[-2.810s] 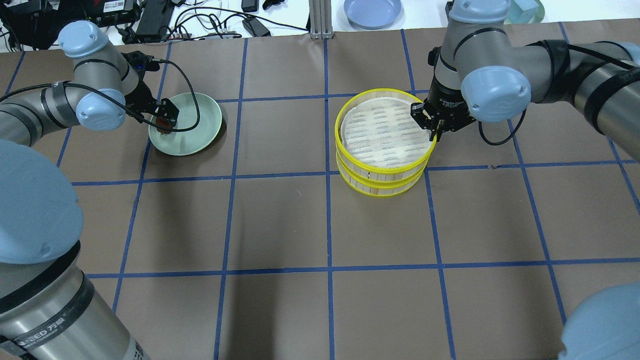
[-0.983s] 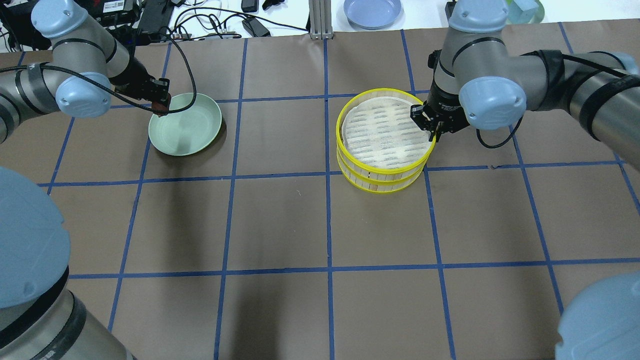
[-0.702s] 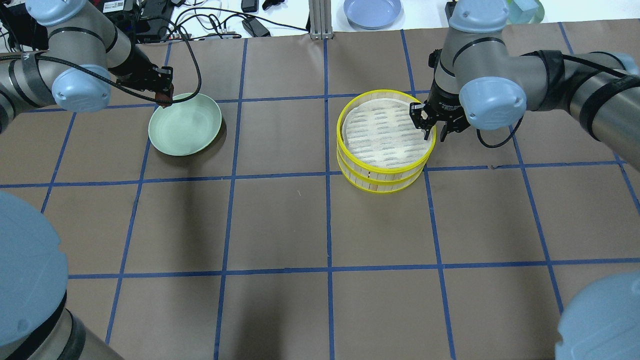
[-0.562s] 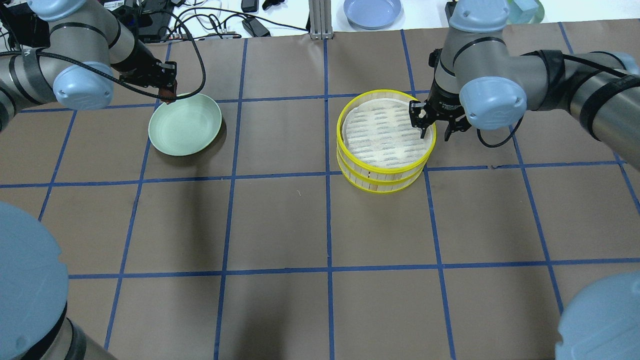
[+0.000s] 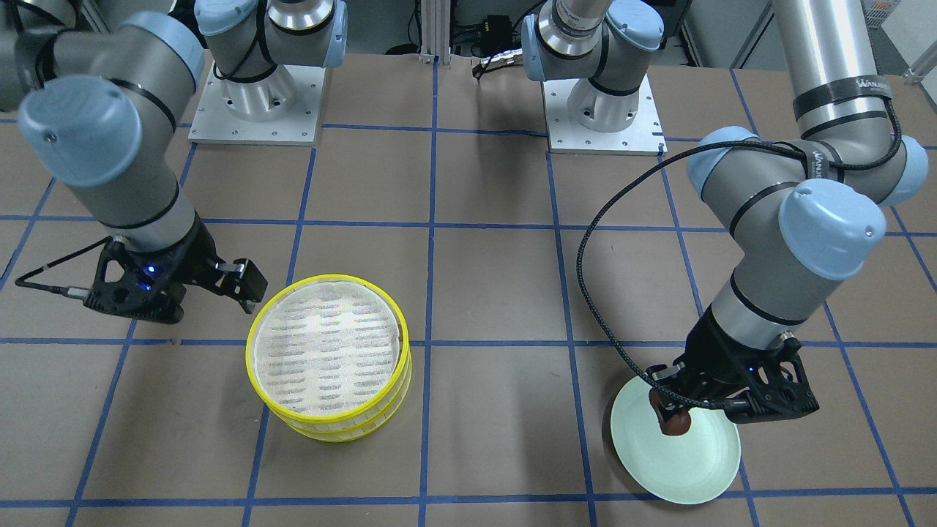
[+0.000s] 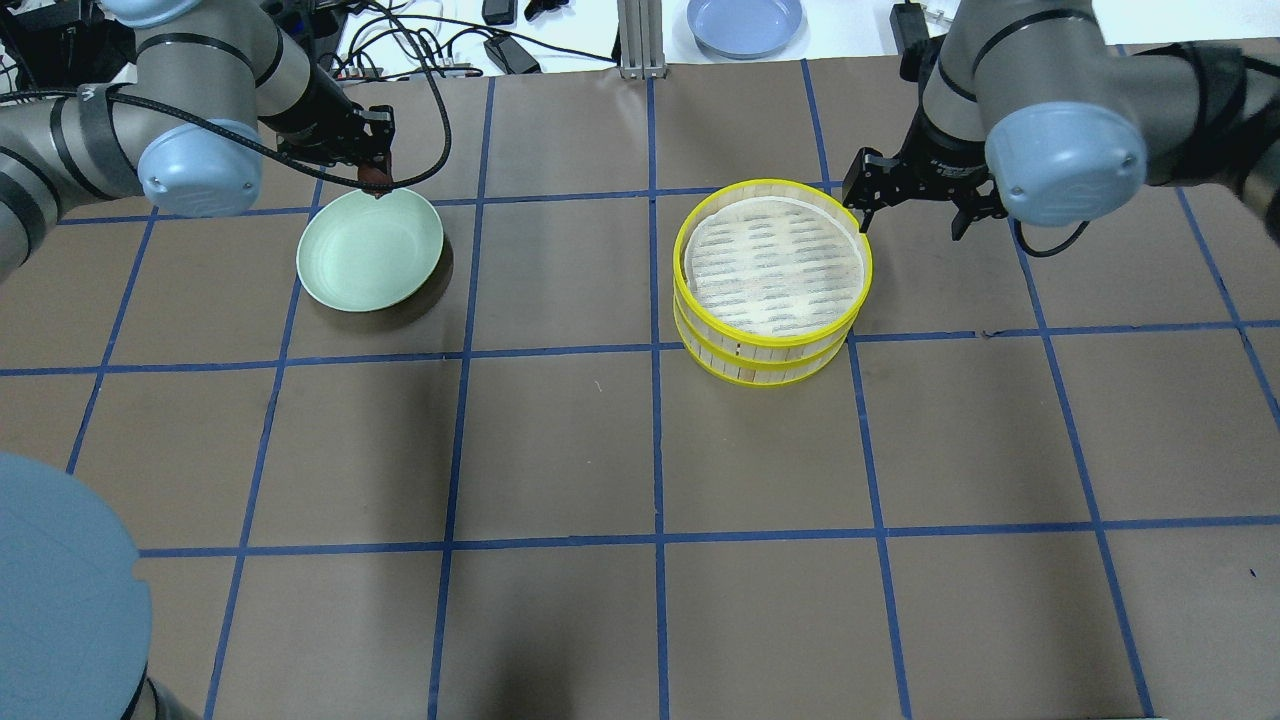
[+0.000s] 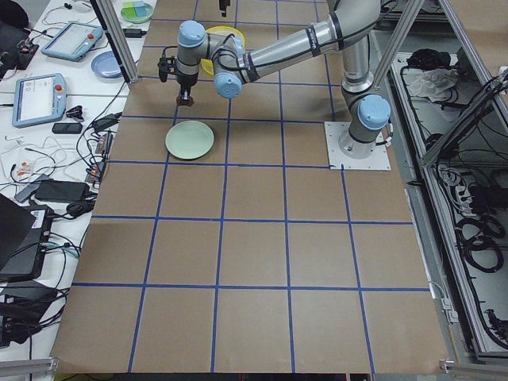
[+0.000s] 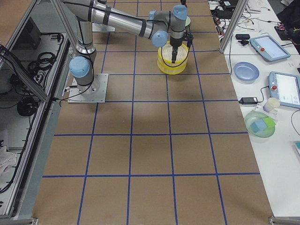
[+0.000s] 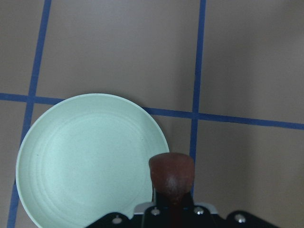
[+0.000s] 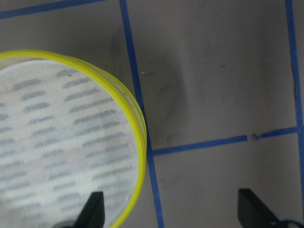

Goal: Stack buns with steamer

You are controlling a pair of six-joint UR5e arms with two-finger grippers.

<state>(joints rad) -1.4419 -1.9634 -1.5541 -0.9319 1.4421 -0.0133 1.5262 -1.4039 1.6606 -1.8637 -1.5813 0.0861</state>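
The steamer's two tiers (image 6: 770, 285) stand stacked on the table; the top tier's mesh floor is bare, also in the right wrist view (image 10: 66, 137). My right gripper (image 6: 910, 208) is open and empty, above the table just past the stack's far right rim. My left gripper (image 6: 374, 172) is shut on the reddish-brown bun (image 9: 172, 175), held above the far edge of the pale green plate (image 6: 365, 255). The bun also shows in the front view (image 5: 677, 421). The plate is bare. The cream-white bun is out of view.
A blue plate (image 6: 745, 22) and cables with power bricks (image 6: 430, 50) lie on the white bench beyond the table's far edge. The arm bases (image 5: 256, 95) stand at the robot's side. Blue tape lines grid the brown table.
My right gripper set the upper tier squarely on the lower one, opened, let go of its rim and drew back to the far right. My left gripper lifted the brown bun off the plate.
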